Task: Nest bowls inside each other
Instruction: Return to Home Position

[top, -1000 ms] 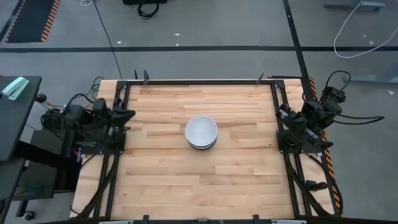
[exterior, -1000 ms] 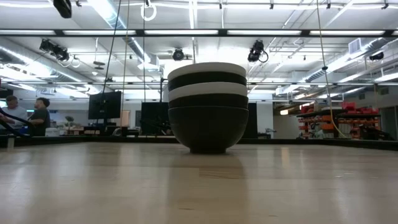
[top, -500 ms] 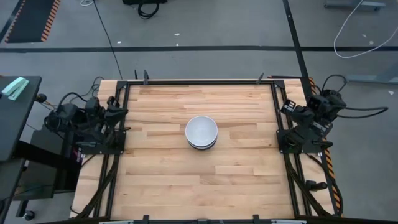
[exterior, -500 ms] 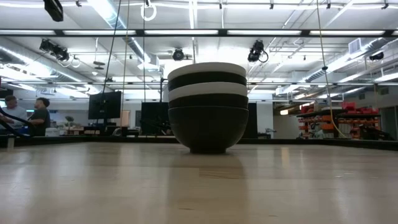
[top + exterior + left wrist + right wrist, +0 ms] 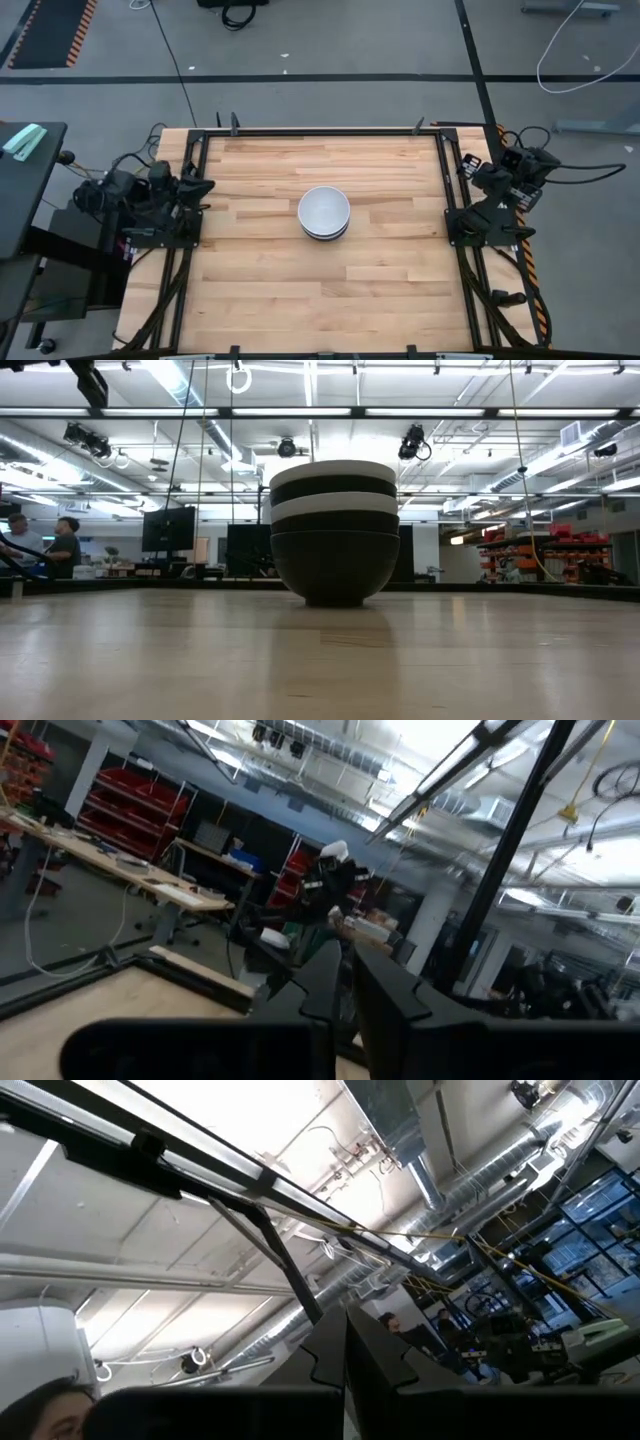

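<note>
Nested bowls (image 5: 324, 212) are sitting centrally; left gripper (image 5: 348, 962) at nine o'clock and right gripper (image 5: 343, 1326) at three are idling, fingers pressed together.

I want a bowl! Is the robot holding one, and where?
Nothing is held. The left gripper and right gripper are empty, jaws together, at the table sides; the bowls stand stacked.

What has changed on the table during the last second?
The right gripper drew back slightly toward the right edge of the wooden table; the left gripper barely shifted at the left edge. The stack of black and white round bowls stayed mid-table, untouched.
</note>
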Tool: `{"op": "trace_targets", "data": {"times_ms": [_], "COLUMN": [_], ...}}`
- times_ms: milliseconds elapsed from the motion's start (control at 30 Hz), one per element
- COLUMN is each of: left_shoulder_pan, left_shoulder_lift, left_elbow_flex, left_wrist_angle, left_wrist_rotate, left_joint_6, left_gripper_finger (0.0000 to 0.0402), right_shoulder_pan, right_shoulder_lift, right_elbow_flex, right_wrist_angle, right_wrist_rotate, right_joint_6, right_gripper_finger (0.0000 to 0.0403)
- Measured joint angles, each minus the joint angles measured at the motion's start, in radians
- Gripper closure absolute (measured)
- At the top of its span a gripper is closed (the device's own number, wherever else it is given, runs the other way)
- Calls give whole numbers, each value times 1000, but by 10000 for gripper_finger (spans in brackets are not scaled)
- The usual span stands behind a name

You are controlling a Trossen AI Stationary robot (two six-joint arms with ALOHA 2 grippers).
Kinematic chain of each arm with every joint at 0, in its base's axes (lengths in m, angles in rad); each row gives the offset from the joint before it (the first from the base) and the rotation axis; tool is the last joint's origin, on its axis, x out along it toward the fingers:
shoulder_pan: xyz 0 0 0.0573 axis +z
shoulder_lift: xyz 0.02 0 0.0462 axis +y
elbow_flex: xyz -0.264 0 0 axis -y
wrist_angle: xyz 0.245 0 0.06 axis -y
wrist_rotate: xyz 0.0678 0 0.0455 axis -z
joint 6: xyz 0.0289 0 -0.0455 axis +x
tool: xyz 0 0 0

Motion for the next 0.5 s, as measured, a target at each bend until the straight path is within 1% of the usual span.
{"op": "trace_targets", "data": {"times_ms": [133,233,333,500], "left_shoulder_pan": [0,0,0,0], "left_shoulder_lift": [0,0,0,0], "left_elbow_flex": [-38,-59,-108,-170], "left_wrist_angle": [54,97,153,236], "left_wrist_rotate": [0,0,0,0], "left_joint_6": [-7,-7,-7,-9], "left_gripper_finger": [361,363,368,374], "right_shoulder_pan": [-3,-4,-4,-4], "right_shoulder_lift": [34,57,58,58], "right_elbow_flex": [-27,-95,-169,-237], "right_wrist_angle": [53,160,283,383], "right_wrist_rotate": [0,0,0,-1], "right_joint_6": [18,15,10,-1], "right_gripper_finger": [389,389,389,389]}}
